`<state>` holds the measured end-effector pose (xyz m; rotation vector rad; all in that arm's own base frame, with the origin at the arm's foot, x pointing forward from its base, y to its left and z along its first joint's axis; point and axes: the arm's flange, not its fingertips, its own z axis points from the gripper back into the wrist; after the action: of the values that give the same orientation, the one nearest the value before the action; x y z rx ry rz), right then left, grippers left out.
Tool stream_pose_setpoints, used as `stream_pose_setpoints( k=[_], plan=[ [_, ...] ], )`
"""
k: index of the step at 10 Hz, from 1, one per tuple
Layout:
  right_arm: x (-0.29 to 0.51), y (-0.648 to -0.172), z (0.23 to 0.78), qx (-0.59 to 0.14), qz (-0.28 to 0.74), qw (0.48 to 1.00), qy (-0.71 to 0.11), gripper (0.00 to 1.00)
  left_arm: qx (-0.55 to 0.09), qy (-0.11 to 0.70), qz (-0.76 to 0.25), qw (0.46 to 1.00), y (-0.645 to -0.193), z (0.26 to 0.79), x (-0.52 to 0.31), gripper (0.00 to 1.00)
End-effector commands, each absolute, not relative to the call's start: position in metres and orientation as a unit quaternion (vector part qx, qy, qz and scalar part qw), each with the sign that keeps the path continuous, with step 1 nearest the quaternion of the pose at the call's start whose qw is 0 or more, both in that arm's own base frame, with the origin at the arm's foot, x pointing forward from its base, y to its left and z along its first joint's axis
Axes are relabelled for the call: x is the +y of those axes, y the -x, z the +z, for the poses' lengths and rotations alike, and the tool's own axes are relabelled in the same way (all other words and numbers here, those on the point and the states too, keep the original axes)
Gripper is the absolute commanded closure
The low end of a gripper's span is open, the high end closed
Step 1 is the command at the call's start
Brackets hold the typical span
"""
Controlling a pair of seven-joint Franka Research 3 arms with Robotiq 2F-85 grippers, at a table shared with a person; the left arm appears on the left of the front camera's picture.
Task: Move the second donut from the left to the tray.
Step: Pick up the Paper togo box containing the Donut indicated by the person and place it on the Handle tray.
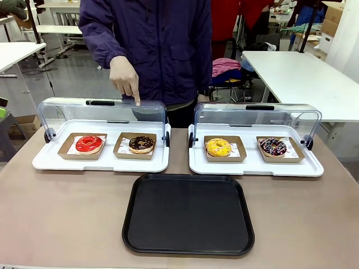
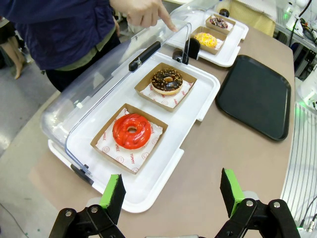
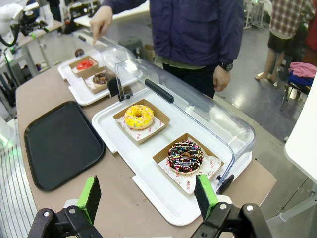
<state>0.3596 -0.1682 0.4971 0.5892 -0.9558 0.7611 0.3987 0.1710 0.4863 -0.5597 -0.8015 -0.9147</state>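
The pick has not begun. The left gripper (image 2: 172,187) hangs over the near tabletop (image 2: 237,158), jaws spread wide and empty. Ahead of it, just past the red-glazed donut (image 2: 132,131), the chocolate donut with pale sprinkles (image 2: 167,81) sits in its cardboard holder (image 2: 142,88) on the white display tray (image 2: 200,106) — a person's hand (image 2: 143,11) points at it. The next move likely calls for reaching past the red one, gripping the holder, then carrying it to the black tray (image 2: 257,94), ahead and rightward. The right gripper (image 3: 147,193) is also wide open, holding nothing.
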Motion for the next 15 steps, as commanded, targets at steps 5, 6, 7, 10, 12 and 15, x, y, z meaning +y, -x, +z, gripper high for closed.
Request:
stream_pose_setpoints(
  k=[5,6,7,10,12,15],
  plan=[
    [-0.168,-0.363,0.497,-0.459,0.356,0.767,-0.272,0.0,-0.365,0.247,-0.437,0.784,-0.409,0.506,0.166,0.0],
    [-0.168,-0.363,0.497,-0.459,0.356,0.767,-0.272,0.0,-0.357,0.241,-0.447,0.784,-0.421,0.528,0.157,0.0],
    [-0.168,-0.363,0.497,-0.459,0.356,0.767,-0.272,0.0,-0.344,0.235,-0.458,0.785,-0.429,0.547,0.147,0.0],
    [-0.168,-0.363,0.497,-0.459,0.356,0.767,-0.272,0.0,-0.279,0.164,-0.549,0.771,-0.445,0.582,0.073,0.0],
    [-0.168,-0.363,0.497,-0.459,0.356,0.767,-0.272,0.0,-0.23,0.118,-0.618,0.742,-0.441,0.579,0.004,0.0],
    [-0.168,-0.363,0.497,-0.459,0.356,0.767,-0.272,0.0,-0.165,0.069,-0.701,0.691,-0.422,0.534,-0.087,0.0]
  ],
)
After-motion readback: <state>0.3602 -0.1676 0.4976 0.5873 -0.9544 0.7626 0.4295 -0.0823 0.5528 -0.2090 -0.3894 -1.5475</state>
